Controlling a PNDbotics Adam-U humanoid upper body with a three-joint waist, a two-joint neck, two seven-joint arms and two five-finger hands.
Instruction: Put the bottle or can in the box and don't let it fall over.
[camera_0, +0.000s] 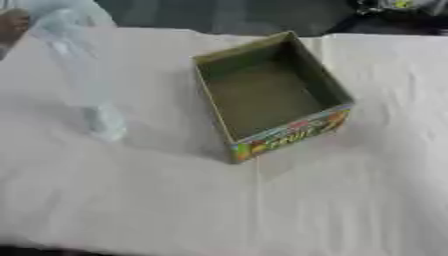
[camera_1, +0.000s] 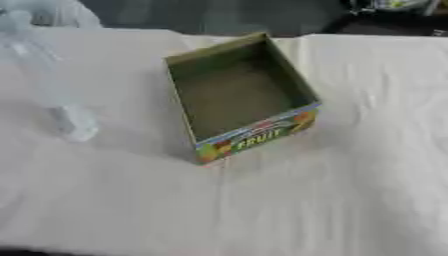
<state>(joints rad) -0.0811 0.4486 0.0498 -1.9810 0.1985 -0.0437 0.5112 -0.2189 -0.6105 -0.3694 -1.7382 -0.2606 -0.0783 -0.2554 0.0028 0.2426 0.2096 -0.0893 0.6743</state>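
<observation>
An open cardboard box (camera_0: 289, 134) with a colourful fruit print on its front wall stands upright on the white cloth, slightly right of the middle. Nothing is inside it. To its left is a clear, pale blue bottle (camera_0: 83, 85), shown only as a faint, see-through shape that runs from the upper left corner down to the cloth. Whether it stands or is held I cannot tell. A brownish shape (camera_0: 10, 25), perhaps a person's hand, sits at the left edge beside the bottle's top. Neither of my hands shows in either view.
The white cloth (camera_0: 262, 210) covers the table and spreads wide in front of and to the right of the box. Dark objects (camera_0: 394, 10) lie beyond the far edge at the upper right.
</observation>
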